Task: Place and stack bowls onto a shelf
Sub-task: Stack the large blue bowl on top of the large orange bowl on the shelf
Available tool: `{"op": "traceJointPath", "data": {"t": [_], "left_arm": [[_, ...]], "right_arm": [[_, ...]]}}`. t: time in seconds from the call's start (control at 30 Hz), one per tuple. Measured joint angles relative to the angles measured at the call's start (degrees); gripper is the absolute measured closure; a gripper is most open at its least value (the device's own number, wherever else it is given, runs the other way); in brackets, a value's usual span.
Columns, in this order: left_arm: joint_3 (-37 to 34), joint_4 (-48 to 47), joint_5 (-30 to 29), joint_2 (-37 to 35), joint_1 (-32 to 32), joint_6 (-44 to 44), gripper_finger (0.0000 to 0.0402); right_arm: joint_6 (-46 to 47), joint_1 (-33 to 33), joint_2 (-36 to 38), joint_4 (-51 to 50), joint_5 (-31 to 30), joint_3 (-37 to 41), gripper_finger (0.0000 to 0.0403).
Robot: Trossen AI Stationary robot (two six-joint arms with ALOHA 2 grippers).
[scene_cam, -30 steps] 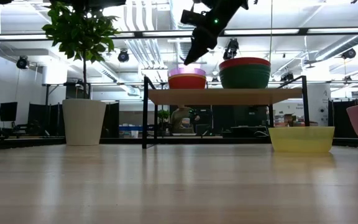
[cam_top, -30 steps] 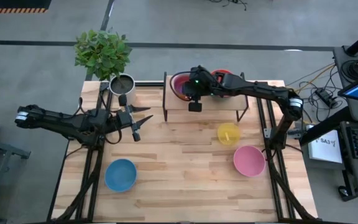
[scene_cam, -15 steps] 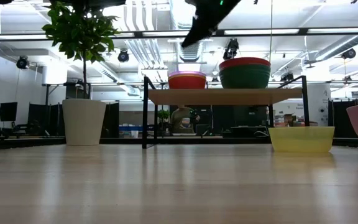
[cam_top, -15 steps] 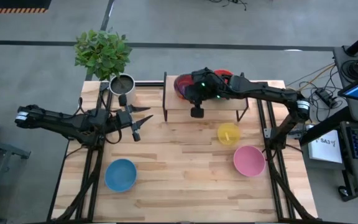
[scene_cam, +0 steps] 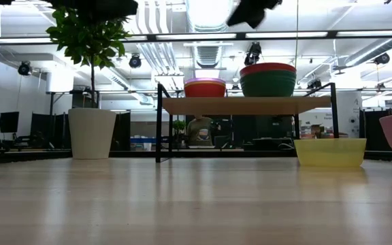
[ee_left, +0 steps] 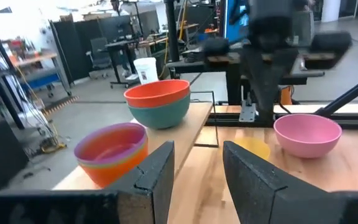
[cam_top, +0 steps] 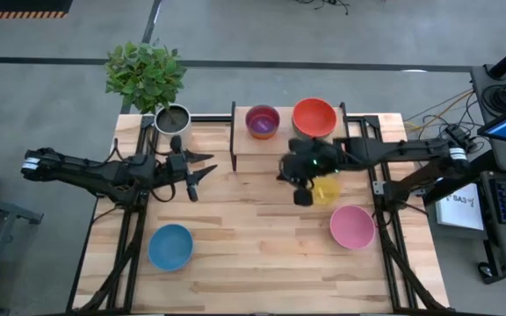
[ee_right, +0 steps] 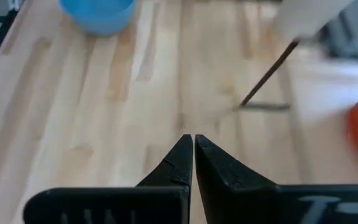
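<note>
The shelf (cam_top: 290, 145) stands at the table's far middle. On it a purple bowl (cam_top: 263, 121) sits nested in an orange one (ee_left: 112, 160), and beside them a red bowl (cam_top: 314, 117) sits in a teal one (ee_left: 160, 112). A yellow bowl (cam_top: 326, 190), a pink bowl (cam_top: 352, 226) and a blue bowl (cam_top: 170, 247) rest on the table. My right gripper (cam_top: 302, 198) is shut and empty, high over the table in front of the shelf, just left of the yellow bowl; its fingers (ee_right: 180, 157) nearly meet. My left gripper (cam_top: 196, 172) is open and empty, left of the shelf.
A grey plant pot (cam_top: 172, 118) with a leafy plant stands at the far left, beside the shelf's left legs (cam_top: 233, 140). The wood between the blue bowl and the pink bowl is bare. The shelf's right half holds the red and teal bowls.
My right gripper has left the purple bowl on the shelf, risen, and gone toward the table's near edge and a little right, ending over the table beside the yellow bowl. The purple bowl now sits lower in the orange one.
</note>
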State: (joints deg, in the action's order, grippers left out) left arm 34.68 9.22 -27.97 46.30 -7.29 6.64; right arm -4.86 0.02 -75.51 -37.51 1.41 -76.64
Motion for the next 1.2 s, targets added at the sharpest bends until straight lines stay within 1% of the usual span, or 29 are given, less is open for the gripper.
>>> {"op": "traceJointPath", "data": {"t": [0.1,0.2,0.27,0.33,0.43,0.5,0.6,0.67,0.73,0.87,0.97,1.1,1.2], "left_arm": [[0.0,-2.0,0.1,0.1,0.0,-4.5,0.0281],[0.0,-6.1,0.8,0.1,-0.2,-10.8,0.0281],[0.0,-9.2,4.1,0.1,-0.1,-15.7,0.0281],[0.5,-12.4,8.9,0.4,-0.2,-20.9,0.0281],[4.4,-22.1,15.1,2.2,-0.2,-30.0,0.0281],[8.2,-31.3,17.0,4.6,-0.7,-34.7,0.0282],[14.6,-47.3,19.5,10.1,-2.3,-38.7,0.0284],[18.5,-55.8,21.9,14.6,-3.6,-39.4,0.0285],[21.5,-62.3,23.7,19.0,-5.3,-39.6,0.0285],[24.2,-71.6,27.7,26.8,-8.9,-38.8,0.0282],[24.4,-75.4,31.5,30.5,-10.9,-38.8,0.0268],[23.3,-76.7,33.4,32.7,-13.2,-37.6,0.0241],[22.8,-76.4,33.5,33.4,-14.5,-36.0,0.0223]], "right_arm": [[5.3,3.0,2.3,0.0,0.1,4.5,0.0394],[8.9,5.7,4.1,0.2,0.1,8.5,0.0394],[10.4,7.5,4.9,1.4,-0.1,11.1,0.0394],[11.2,9.0,5.5,3.7,-0.4,13.5,0.0394],[11.3,10.9,6.4,6.9,-1.3,16.1,0.0394],[11.3,11.7,6.6,8.0,-1.6,17.4,0.0394],[11.3,12.3,7.0,9.9,-1.7,18.8,0.0394],[11.3,12.5,7.4,10.4,-1.7,19.3,0.0394],[11.3,12.5,7.5,10.4,-1.7,19.5,0.0394],[11.3,12.5,7.5,10.7,-1.7,19.6,0.0394],[10.9,12.5,7.5,11.0,-1.7,19.6,0.0394],[10.8,12.5,7.5,11.1,-1.6,19.6,0.0394],[10.8,12.5,7.5,11.2,-1.6,19.6,0.0394]]}}
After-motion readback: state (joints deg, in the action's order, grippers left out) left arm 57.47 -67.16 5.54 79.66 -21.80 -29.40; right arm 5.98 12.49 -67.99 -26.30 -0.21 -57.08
